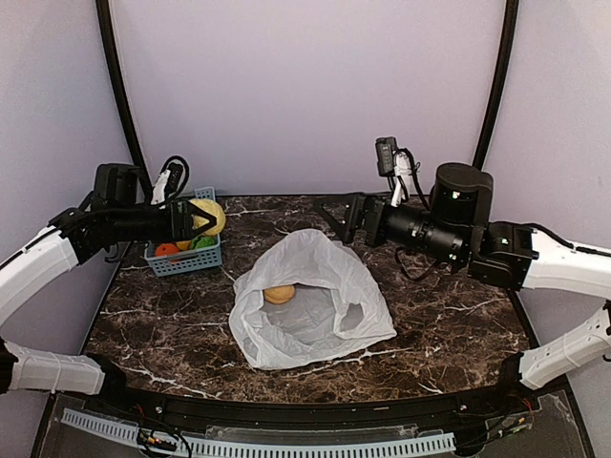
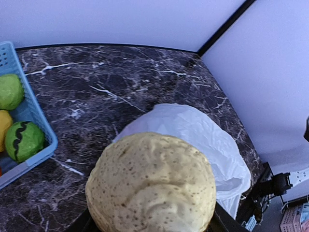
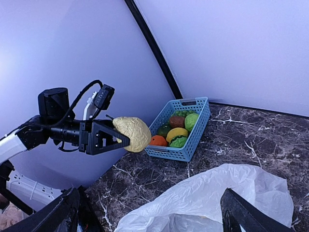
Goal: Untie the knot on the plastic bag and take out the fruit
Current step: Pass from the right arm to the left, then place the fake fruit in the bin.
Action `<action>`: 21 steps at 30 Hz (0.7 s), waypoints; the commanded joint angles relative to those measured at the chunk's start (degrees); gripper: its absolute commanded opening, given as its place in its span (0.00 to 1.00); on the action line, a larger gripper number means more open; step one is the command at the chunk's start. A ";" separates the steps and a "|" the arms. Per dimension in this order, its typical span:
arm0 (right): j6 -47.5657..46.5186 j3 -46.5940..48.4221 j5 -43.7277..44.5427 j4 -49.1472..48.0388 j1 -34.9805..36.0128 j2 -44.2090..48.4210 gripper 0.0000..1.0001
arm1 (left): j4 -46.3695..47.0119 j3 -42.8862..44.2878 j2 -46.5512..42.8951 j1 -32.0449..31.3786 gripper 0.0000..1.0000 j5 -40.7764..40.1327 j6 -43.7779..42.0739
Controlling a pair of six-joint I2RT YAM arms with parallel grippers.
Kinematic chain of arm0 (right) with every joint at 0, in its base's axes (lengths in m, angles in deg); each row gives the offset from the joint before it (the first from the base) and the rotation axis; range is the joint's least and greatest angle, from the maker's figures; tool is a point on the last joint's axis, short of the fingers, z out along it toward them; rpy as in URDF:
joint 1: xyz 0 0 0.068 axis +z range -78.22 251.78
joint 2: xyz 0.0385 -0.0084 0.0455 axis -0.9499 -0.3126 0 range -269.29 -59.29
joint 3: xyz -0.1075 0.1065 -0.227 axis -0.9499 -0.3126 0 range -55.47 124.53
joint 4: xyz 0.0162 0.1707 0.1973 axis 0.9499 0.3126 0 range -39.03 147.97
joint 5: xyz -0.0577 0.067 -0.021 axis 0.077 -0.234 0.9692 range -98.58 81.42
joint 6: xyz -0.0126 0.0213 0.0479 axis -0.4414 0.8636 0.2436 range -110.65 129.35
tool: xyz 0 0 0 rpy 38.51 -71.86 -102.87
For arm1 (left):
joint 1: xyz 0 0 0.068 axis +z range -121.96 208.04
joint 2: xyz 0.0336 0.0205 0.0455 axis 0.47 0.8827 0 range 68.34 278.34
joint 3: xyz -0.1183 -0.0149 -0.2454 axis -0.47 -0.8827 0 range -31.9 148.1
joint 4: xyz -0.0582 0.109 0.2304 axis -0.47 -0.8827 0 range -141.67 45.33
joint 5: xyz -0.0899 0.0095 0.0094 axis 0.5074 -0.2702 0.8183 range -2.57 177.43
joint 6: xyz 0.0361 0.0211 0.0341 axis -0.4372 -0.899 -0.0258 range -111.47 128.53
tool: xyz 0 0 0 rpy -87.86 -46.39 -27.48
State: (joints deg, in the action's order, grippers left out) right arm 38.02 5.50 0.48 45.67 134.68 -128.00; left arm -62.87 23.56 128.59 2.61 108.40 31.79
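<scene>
At the left of the top view:

- Left gripper point(image 1: 200, 219): raised off the table, jaws closed on a tan-yellow fruit point(image 1: 211, 217). The held fruit is knobbly and speckled and fills the lower middle of the left wrist view point(image 2: 152, 186). In the right wrist view the same gripper point(image 3: 119, 137) and fruit point(image 3: 133, 133) sit mid-left, in the air just beside the basket.
- Blue basket point(image 1: 181, 260): lattice-walled, standing on the table in the upper left of the marble, partly under the held fruit in the top view. It shows at the left edge of the left wrist view point(image 2: 30, 104) and at centre of the right wrist view point(image 3: 197, 126). Contents seen there: one orange fruit point(image 3: 158, 140), one yellow fruit point(image 3: 176, 132), one dark red fruit point(image 3: 176, 121) and green fruits point(image 3: 191, 121).

At the centre:

- Table point(image 1: 458, 315): dark marble with white veins.
- Plastic bag point(image 1: 329, 272): white, crinkled, lying slack at mid-table, its mouth gaping toward the lower left of the frame. The knot cannot be made out in any view.
- Brownish-orange fruit point(image 1: 279, 295): one, lying inside the bag's mouth.

At the right:

- Right gripper point(image 1: 346, 218): held level above the bag's upper edge, jaws spread wide and holding nothing. Its dark fingers point(image 3: 244, 212) frame the lower corners of the right wrist view, with the bag point(image 3: 207, 198) below.
</scene>
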 commanded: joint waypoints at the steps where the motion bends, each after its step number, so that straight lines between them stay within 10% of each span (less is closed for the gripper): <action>1: 0.22 -2.01 3.68 3.01 0.25 0.90 0.99 | -10.53 4.50 4.35 9.92 0.37 0.86 -8.58; 21: 0.78 -1.85 9.39 4.95 0.30 0.46 0.99 | 3.19 18.79 32.31 29.72 0.35 -14.19 -16.95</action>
State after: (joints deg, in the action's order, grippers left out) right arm 38.39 3.77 6.73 51.07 134.68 -127.48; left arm -65.64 38.95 157.83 32.13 99.11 17.11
